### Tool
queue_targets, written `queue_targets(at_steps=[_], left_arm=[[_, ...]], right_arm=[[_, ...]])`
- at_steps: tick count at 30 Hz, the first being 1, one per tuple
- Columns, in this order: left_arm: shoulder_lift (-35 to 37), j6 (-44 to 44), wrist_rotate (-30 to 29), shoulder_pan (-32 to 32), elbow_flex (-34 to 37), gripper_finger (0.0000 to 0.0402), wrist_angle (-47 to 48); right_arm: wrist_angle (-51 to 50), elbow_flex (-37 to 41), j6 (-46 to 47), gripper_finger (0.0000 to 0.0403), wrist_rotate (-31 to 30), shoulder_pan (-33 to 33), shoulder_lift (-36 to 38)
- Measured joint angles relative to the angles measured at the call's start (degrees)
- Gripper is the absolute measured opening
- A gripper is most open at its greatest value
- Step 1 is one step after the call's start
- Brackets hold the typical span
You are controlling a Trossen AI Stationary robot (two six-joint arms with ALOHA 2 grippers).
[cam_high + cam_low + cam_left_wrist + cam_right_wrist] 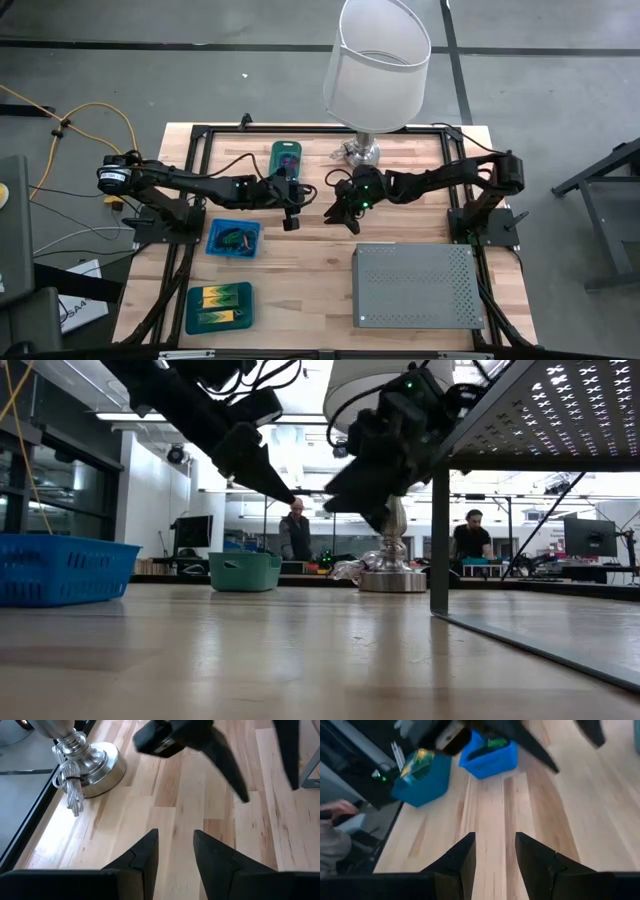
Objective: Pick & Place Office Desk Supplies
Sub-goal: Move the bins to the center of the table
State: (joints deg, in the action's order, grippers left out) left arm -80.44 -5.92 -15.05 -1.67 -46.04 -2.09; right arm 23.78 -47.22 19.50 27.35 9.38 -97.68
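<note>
The wooden table point(300, 270) fills the middle of the high view, framed by a black rail. Above its upper centre hangs the lamp point(376, 62), its white shade covering part of the far edge and its chrome base point(362, 152) standing on the wood just below the shade; in the left wrist view the same base point(95, 762) sits at the upper left with a bundled clear cord beside it. The grey perforated box point(415, 285) lies flat in the lower right of the table. On the left side are three bins: a blue bin point(218, 306) at the lower left holding yellow-and-green blocks point(221, 295), a smaller blue bin point(233, 238) above it holding dark and green pieces, and a teal bin point(287, 156) near the far edge holding dark and reddish loops. The left gripper point(291, 222) hovers over bare wood at the centre, just right of the smaller blue bin, its fingers point(142, 857) parted a little with nothing between them. The right gripper point(343, 214) hangs close by, facing it, below the lamp base, its fingers point(460, 855) likewise apart and empty. In the low view both grippers hang above the tabletop, clear of it, with two people far back in the room.
</note>
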Motion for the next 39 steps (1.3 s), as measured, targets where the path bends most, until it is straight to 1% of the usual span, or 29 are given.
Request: queue_targets(at_steps=[2, 4, 7, 9, 15, 17, 21, 28, 33, 37, 39], left_arm=[[0.00, 0.16, 0.00, 0.00, 0.00, 0.0116, -0.09], [0.00, 0.05, 0.00, 0.00, 0.00, 0.0116, -0.09], [0.00, 0.00, 0.00, 0.00, 0.00, 0.0116, -0.11], [0.00, 0.16, 0.00, 0.00, 0.00, 0.0116, -0.41], [0.00, 0.18, 0.02, 0.00, 0.00, 0.0116, -1.56], [0.00, 0.23, 0.02, 0.00, 0.00, 0.0116, -1.62], [0.00, 0.31, 0.02, 0.00, 0.00, 0.0116, -1.92], [0.00, 0.31, 0.04, -0.02, 0.00, 0.0116, -2.45], [0.00, 0.31, 0.07, 0.00, 0.00, 0.0116, -2.88], [0.00, 0.31, 0.07, -0.01, 0.00, 0.0116, -3.17], [0.00, 0.31, 0.09, -0.02, 0.00, 0.0116, -3.15]], right_arm=[[-3.51, 0.23, -0.20, 0.0126, -0.14, -0.65, 2.72], [-3.35, -0.02, -1.05, 0.0126, -0.91, -2.11, 4.54], [-7.04, 0.20, -1.63, 0.0126, -2.47, -4.25, 9.10], [-7.30, 0.00, -2.49, 0.0126, -5.01, -6.43, 11.66], [-13.77, 0.10, -3.66, 0.0126, -13.35, -11.59, 20.85], [-14.79, 0.12, -4.69, 0.0126, -13.80, -12.90, 23.25], [-19.81, 0.12, -5.99, 0.0126, -15.12, -14.00, 28.38], [-28.56, 0.28, -10.39, 0.0126, -23.56, -15.08, 34.26], [-25.29, 5.81, -10.43, 0.0126, -28.85, -14.16, 40.43], [-22.89, 12.38, -9.28, 0.0126, -33.05, -12.62, 47.70], [-21.35, 16.30, -9.23, 0.0126, -33.90, -12.55, 51.92]])
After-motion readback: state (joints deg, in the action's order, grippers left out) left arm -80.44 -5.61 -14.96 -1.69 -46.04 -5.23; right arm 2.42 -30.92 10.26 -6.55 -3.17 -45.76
